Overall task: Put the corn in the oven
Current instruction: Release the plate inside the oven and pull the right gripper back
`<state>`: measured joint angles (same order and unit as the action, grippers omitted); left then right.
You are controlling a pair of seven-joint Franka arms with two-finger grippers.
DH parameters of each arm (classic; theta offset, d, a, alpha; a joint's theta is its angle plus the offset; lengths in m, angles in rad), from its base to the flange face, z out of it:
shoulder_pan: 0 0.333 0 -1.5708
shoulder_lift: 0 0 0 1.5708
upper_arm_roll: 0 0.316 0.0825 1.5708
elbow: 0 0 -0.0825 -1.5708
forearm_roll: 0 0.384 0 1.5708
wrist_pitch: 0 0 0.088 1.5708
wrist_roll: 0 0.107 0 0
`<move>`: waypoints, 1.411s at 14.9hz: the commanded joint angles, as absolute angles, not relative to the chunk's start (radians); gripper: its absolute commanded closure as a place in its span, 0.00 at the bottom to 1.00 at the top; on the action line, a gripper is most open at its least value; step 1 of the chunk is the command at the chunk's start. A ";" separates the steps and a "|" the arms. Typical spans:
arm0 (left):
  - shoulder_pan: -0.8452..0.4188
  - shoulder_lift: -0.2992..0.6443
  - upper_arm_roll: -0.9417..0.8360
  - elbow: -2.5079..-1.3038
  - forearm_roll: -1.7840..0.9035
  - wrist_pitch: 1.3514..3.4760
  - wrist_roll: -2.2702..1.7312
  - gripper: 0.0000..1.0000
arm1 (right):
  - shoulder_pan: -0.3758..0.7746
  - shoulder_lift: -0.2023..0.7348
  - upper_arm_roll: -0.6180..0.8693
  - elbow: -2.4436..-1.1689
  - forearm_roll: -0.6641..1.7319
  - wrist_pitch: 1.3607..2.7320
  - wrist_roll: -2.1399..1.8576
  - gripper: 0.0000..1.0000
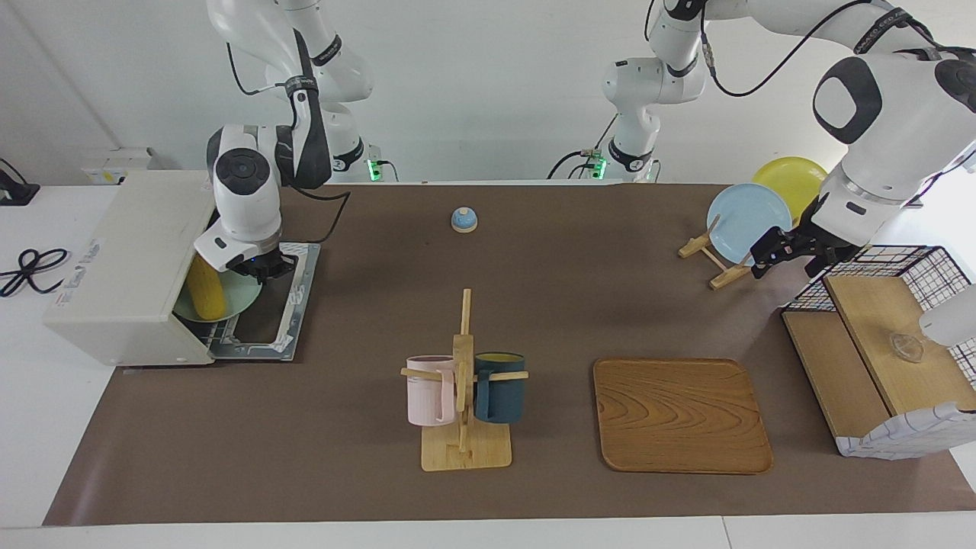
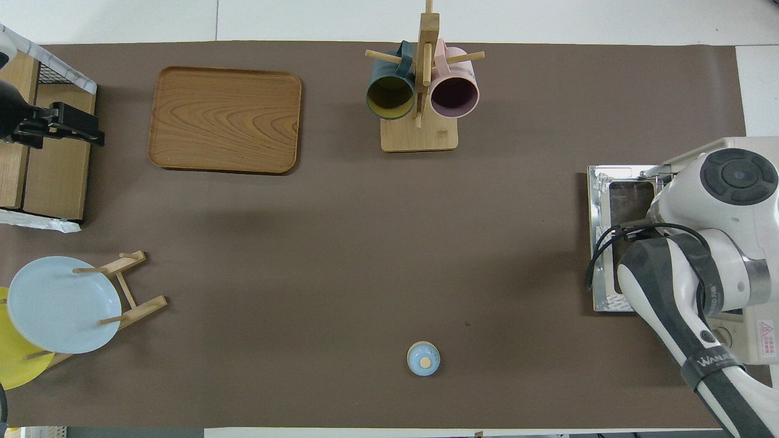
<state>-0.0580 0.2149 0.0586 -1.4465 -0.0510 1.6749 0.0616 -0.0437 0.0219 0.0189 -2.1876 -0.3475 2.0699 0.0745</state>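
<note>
The yellow corn (image 1: 206, 288) lies on a pale green plate (image 1: 242, 302) in the mouth of the off-white oven (image 1: 122, 267) at the right arm's end of the table. The oven door (image 1: 293, 305) lies open and flat on the mat. My right gripper (image 1: 267, 271) is at the plate's outer rim, over the open door. In the overhead view the right arm hides the gripper, plate and corn; only the door (image 2: 602, 243) and part of the oven (image 2: 758, 340) show. My left gripper (image 1: 770, 258) waits by the wire basket (image 1: 877, 351), and also shows in the overhead view (image 2: 91, 131).
A mug rack (image 1: 465, 381) with a pink and a dark blue mug stands mid-table. A wooden tray (image 1: 681, 415) lies beside it. A small blue lidded pot (image 1: 464, 219) sits nearer the robots. A blue plate (image 1: 747, 221) and a yellow plate (image 1: 793, 183) lean in a wooden stand.
</note>
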 commanded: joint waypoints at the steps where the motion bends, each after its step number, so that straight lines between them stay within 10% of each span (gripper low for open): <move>1: -0.049 0.177 0.054 -1.489 -0.038 1.695 0.072 0.00 | -0.092 0.009 0.031 -2.210 -0.362 2.092 -0.001 1.00; 3: -0.051 0.135 0.054 -1.558 -0.037 1.742 0.072 0.00 | -0.092 0.009 0.032 -2.210 -0.362 2.089 0.005 0.97; 6: -0.055 0.071 0.054 -1.647 -0.037 1.782 0.072 0.00 | -0.084 0.012 0.034 -2.206 -0.350 2.088 0.006 0.66; 12: -0.052 -0.035 0.054 -1.707 -0.037 1.705 0.072 0.00 | 0.003 0.023 0.046 -2.145 -0.296 1.994 0.066 0.58; 15: -0.054 -0.034 0.051 -1.681 -0.037 1.643 0.071 0.00 | 0.055 0.021 0.048 -2.155 -0.247 2.009 0.147 0.64; 17: -0.055 -0.031 0.051 -1.652 -0.037 1.596 0.071 0.00 | 0.063 0.021 0.048 -2.196 -0.189 2.054 0.164 0.96; 21: -0.061 -0.031 0.052 -1.654 -0.035 1.588 0.071 0.00 | 0.064 0.008 0.048 -2.287 -0.160 2.144 0.169 1.00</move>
<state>-0.0579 -0.0201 0.0540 -1.6562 -0.0510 1.6130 0.0616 0.0738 0.0258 0.0434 -2.2367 -0.1788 2.0997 0.1566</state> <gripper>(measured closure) 0.000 0.987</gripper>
